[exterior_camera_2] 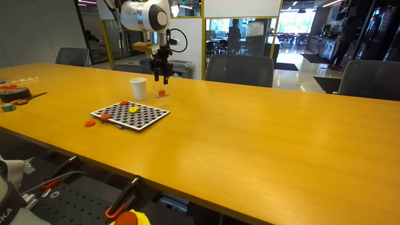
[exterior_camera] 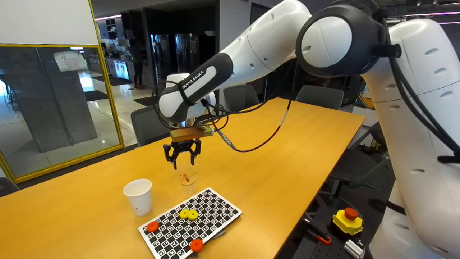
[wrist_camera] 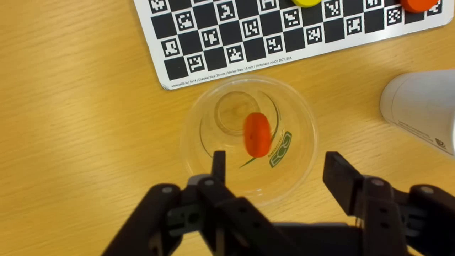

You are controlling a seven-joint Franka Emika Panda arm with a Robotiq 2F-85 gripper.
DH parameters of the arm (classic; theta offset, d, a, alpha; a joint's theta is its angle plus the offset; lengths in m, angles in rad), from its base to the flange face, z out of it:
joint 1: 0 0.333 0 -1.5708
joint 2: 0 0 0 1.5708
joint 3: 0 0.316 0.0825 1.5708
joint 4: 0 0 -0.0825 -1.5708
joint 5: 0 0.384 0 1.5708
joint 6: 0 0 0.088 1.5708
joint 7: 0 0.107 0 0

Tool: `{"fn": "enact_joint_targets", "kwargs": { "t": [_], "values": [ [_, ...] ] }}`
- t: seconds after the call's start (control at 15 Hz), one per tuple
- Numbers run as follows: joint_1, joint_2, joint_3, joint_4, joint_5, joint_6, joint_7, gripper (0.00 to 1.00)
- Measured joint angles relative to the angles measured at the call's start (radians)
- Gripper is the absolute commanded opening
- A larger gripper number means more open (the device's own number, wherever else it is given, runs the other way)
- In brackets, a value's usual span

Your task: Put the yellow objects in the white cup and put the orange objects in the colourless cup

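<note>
I see an orange piece, blurry, inside the colourless cup, up off its bottom. The cup's green label seems to say ECO. Over that cup, my pincer has its fingers well apart and holds nothing. Beside it, a checkered board says "www.calib.io" and carries two yellow pieces. Near the colourless cup stands the white cup. High above, my robot arm shows "RANKA EMIKA".
</note>
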Motion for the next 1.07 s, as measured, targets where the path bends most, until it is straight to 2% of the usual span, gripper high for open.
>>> {"fn": "enact_joint_targets", "kwargs": {
  "t": [0.27,0.47,0.87,1.07],
  "values": [
    [0.001,-0.016,0.000,-0.002,0.000,-0.018,0.001,1.00],
    [0.017,-0.080,0.000,-0.052,0.000,-0.032,0.007,1.00],
    [0.080,-0.273,0.034,-0.293,0.001,-0.022,0.037,1.00],
    [0.100,-0.335,0.071,-0.424,0.004,0.070,0.044,1.00]
  ]
}}
